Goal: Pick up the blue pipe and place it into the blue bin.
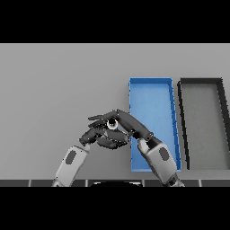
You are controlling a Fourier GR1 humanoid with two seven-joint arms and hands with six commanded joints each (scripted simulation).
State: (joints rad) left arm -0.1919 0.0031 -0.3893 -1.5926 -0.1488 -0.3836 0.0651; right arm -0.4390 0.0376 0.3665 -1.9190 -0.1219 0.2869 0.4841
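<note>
- Grey flat table [54, 81] fills pretty much the whole view, plain all over.
- Off on my right sit two long open bins side by side: a dark-walled grey bin [201, 124] on the outside and a blue rectangular bin [152, 108] just beside it.
- Both my arms come up from the bottom edge and meet left of the blue bin.
- My right hand [132, 126] reaches across, fingers curled over something small and pale at about [112, 124].
- My left hand [96, 137] sits right under it, touching, fingers curled in too.
- So where's the blue pipe? Honestly can't tell, the only candidate is that pale round bit between my hands.
</note>
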